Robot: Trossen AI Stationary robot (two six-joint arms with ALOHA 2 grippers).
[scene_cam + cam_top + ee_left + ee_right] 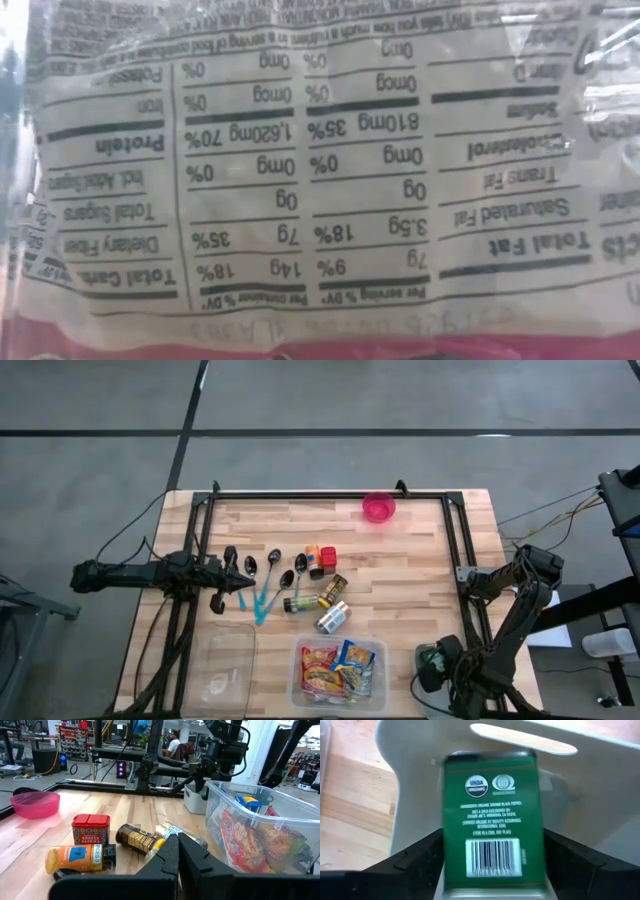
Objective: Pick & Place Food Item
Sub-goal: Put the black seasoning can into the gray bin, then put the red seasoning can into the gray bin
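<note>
A green black-pepper tin (492, 810) shows blurred between the fingers of my right gripper (493, 834), which points down over a white container (420, 780) on the table, near its right corner (430, 663). A thin light strip shows beside the tin low at each finger, so the gripper reads as open. Food packets (335, 665) lie in a clear bin (297, 660) at the near edge. My left gripper (248, 573) waits shut and level at the table's left, pointing toward the spice jars (130, 840). My right gripper's fingers (420, 865) stand along the tin's two narrow sides (447, 845), coming from above. Whether they touch the tin I cannot tell.
Spice jars and a red paprika tin (91, 827) lie mid-table beside several spoons (265, 575). A pink bowl (379, 508) stands at the far edge. A clear empty tray (222, 670) sits near left. A packet's nutrition label (320, 180) fills the low view.
</note>
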